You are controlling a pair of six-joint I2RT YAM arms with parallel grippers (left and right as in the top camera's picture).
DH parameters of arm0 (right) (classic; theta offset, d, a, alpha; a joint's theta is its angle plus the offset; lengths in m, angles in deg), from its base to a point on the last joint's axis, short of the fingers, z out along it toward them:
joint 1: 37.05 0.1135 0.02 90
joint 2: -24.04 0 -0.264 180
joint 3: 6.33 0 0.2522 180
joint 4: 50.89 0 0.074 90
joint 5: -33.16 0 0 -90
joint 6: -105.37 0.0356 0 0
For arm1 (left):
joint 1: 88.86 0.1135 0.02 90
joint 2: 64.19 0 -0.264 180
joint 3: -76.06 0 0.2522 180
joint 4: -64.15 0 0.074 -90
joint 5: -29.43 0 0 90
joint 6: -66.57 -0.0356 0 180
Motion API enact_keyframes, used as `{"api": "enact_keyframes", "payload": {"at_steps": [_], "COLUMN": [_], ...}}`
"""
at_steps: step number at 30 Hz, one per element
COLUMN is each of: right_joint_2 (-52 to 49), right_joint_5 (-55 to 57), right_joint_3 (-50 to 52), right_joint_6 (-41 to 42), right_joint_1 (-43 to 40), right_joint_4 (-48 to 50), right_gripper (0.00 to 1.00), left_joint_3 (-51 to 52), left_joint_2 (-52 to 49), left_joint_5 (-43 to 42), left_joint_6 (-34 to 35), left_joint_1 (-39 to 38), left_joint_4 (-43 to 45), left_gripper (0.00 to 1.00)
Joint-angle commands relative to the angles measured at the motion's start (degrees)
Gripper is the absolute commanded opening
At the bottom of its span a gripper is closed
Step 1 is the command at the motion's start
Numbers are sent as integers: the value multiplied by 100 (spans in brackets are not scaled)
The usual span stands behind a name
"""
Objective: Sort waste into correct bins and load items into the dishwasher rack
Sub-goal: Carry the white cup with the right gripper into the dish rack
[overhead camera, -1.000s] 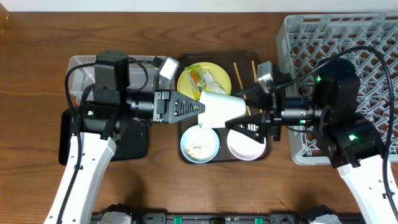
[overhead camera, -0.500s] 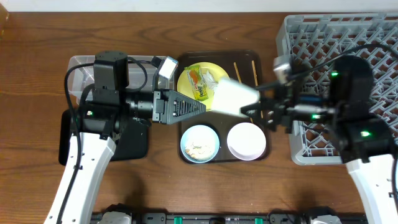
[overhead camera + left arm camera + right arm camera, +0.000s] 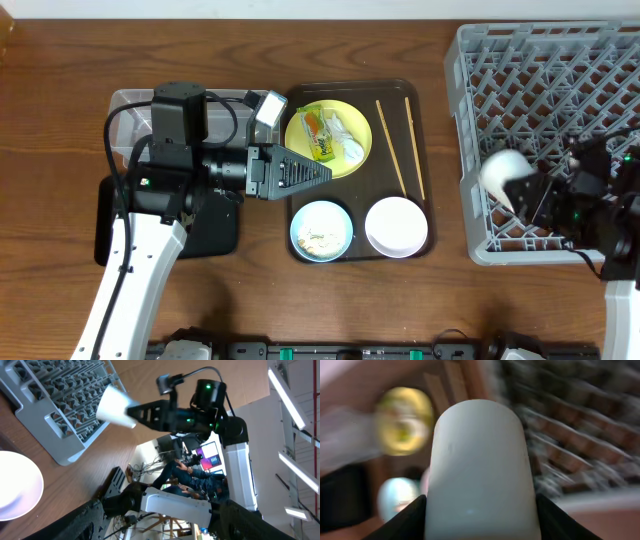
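While right fingers [image 3: 147, 411] clasp cup [image 3: 500, 172], rack [image 3: 530, 60] beneath

— What's underneath it all?
— A brown wooden table [image 3: 60, 120], with a dark brown serving tray [image 3: 362, 188] lying flat near its middle.
— And beyond the table?
— A lit monitor [image 3: 210, 457], a tangle of cables [image 3: 137, 467], and long light strips [image 3: 286, 391] higher up.
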State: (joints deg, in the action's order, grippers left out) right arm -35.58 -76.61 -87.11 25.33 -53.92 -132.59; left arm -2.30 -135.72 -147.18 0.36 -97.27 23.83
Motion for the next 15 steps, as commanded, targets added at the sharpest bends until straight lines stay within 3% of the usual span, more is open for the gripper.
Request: {"api": "enact_keyframes", "payload": {"at_steps": [1, 15], "right_joint_2": [-216, -1471], "right_joint_5": [1292, 1180], "right_joint_3": [-81, -81], "right_joint_6": [269, 459], "right_joint_1": [-68, 63], "right_joint_4": [-131, -24], "right_gripper": [50, 51], "left_joint_3": [-116, -116], "left_joint_2": [4, 4], "left_joint_5": [35, 28], "left_joint_6": [-57, -55], "left_joint_1": [-2, -2], "left_joint_4": [15, 11], "left_gripper": [78, 78]}}
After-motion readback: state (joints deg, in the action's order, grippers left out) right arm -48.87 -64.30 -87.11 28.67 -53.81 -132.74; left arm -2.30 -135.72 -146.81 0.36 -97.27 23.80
